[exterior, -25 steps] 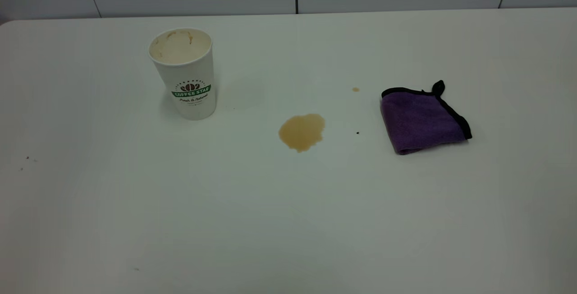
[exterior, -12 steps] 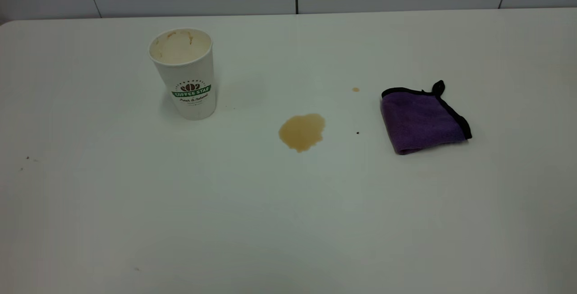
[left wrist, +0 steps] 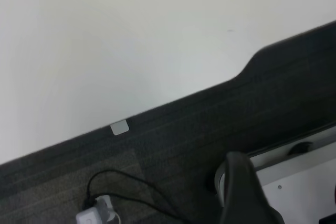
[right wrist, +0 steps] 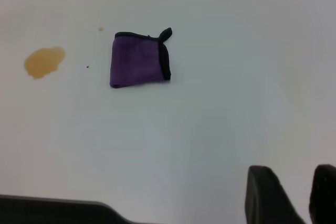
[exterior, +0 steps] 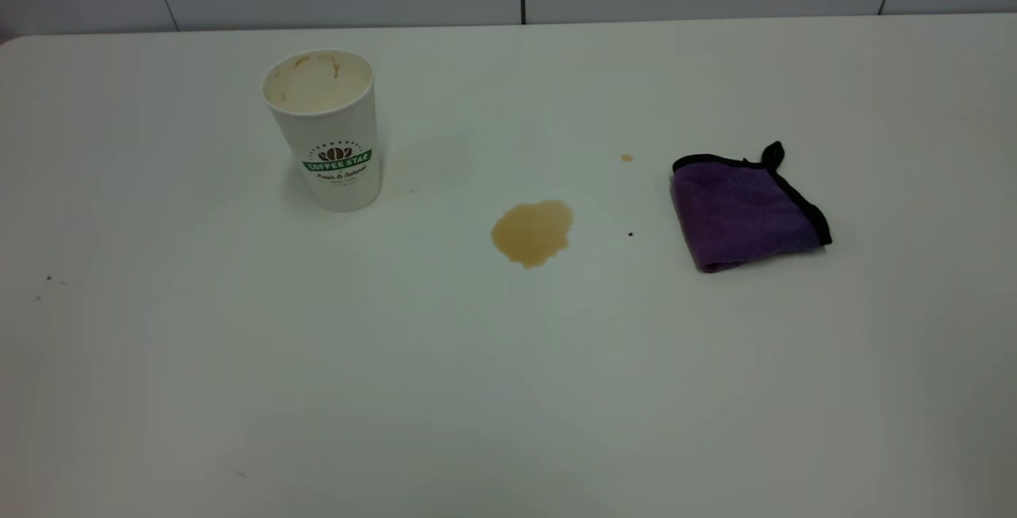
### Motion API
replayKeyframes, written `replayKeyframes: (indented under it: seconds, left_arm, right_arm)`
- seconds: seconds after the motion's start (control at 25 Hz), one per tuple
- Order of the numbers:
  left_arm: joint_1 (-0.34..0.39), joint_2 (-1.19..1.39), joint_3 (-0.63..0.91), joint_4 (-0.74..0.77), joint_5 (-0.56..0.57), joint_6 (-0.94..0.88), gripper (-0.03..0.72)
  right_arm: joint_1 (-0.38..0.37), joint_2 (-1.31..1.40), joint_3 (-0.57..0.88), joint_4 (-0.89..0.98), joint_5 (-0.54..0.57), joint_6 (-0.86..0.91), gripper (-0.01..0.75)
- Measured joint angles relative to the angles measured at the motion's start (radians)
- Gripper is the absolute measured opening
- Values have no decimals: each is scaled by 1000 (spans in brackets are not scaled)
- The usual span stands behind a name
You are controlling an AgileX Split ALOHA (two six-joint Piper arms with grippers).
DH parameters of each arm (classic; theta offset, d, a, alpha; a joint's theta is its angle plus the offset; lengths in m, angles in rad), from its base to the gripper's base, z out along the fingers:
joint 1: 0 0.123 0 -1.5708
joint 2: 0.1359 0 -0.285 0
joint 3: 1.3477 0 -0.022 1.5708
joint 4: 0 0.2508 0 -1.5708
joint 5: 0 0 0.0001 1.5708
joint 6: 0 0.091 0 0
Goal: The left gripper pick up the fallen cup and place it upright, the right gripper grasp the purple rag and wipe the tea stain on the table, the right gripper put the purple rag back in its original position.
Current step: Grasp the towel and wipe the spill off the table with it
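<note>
White table [exterior: 508, 391]: right hand [right wrist: 294, 192] hangs empty, fingers slightly parted.

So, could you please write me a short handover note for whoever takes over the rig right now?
Left gripper: out of the exterior view; its wrist camera looks past the table edge at the floor, and it is still moving.
Right gripper: hangs above the table, apart from the purple rag, holding nothing; the fingers show a gap.
Cup: upright at the table's left, so that step is done.
Tea stain: unwiped, between cup and rag; a small drop lies nearer the rag.
Left to do: grasp the rag, wipe the stain, return the rag.
</note>
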Motion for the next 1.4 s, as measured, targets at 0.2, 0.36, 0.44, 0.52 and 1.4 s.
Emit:
replayKeyframes:
  seconds: [0.2,0.36,0.44,0.52,1.4]
  left_arm:
    - [151,0,0,0,-1,0,458]
    - [247,-4,0,1,-2,0,458]
    - [256,-30,0,1,-4,0,458]
    - [257,-79,0,1,-4,0,458]
    - [257,-401,-1,1,26,0,458]
  right_arm:
    - [0,0,0,0,0,0,241]
    - [0,0,0,0,0,0,241]
    - [0,0,0,0,0,0,241]
    - [0,0,0,0,0,0,241]
    - [0,0,0,40,-2,-4,241]
